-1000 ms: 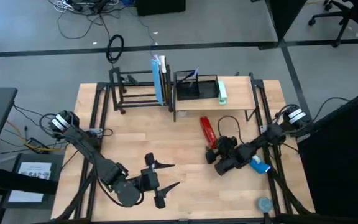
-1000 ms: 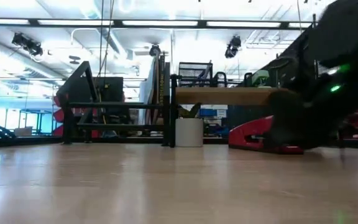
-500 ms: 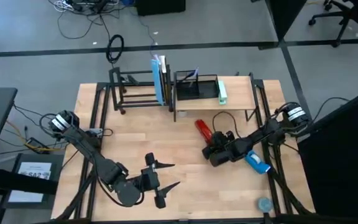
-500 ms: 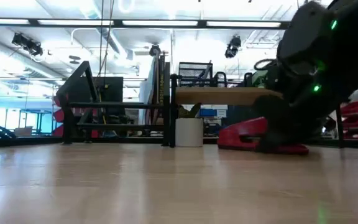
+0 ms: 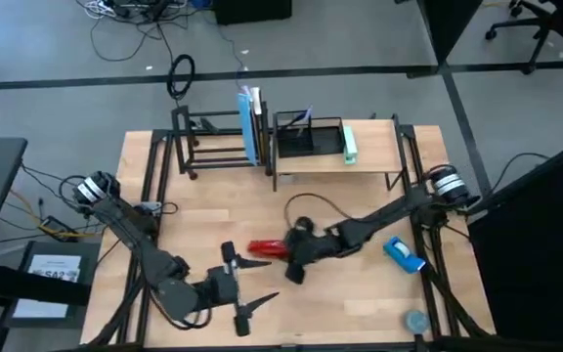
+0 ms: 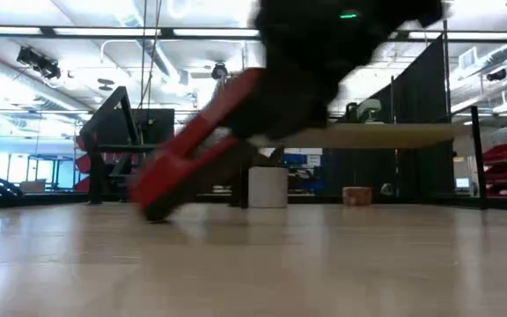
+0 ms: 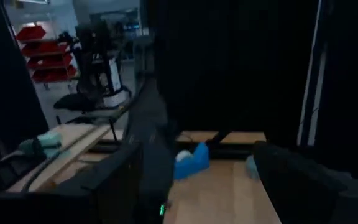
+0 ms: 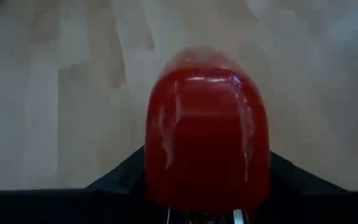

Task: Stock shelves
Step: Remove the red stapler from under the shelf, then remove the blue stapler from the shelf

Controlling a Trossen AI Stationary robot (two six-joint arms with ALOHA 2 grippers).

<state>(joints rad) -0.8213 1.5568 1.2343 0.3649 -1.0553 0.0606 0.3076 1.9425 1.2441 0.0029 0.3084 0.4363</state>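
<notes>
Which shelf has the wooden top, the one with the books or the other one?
The other one: the wood-topped shelf stands right of the black rack, whose open metal frame holds the upright books.

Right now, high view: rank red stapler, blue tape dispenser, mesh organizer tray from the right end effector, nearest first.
Right end effector, table centre:
1. Red stapler: in its grip, on the side toward the left arm.
2. Blue tape dispenser: toward the table's right edge.
3. Mesh organizer tray: on the wood shelf at the back, farthest.
</notes>
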